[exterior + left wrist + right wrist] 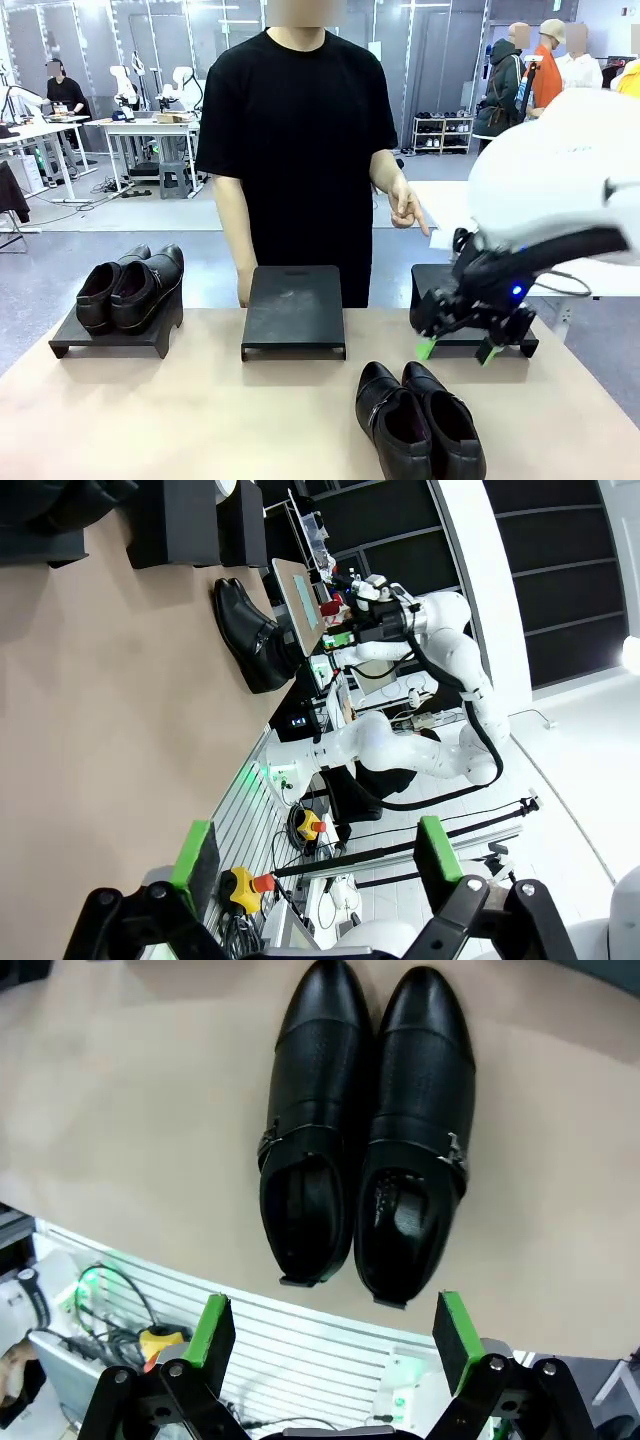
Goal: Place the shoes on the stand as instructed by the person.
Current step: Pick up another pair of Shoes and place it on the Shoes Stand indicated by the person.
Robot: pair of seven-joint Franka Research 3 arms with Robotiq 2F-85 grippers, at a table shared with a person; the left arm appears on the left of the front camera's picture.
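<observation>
One pair of glossy black shoes [132, 288] rests on the left stand [100, 342]. The other pair [420, 420] lies on the table near the front, also seen from above as the pair [365, 1130] and sideways as the pair [248, 632]. My right gripper [456, 349] hangs open above and behind this pair, in front of the right stand [432, 285]; its green pads [212, 1331] are spread with nothing between them. My left gripper [315, 852] is open and off the table's near side. The person [300, 150] stands behind the middle stand [294, 308], with one hand [408, 208] pointing down toward the right stand.
The tan table [200, 420] runs between the stands and the front edge. The middle stand carries nothing. Behind the person are work tables and a shoe rack [443, 132]. A control box with a red button [248, 885] sits below the table's near edge.
</observation>
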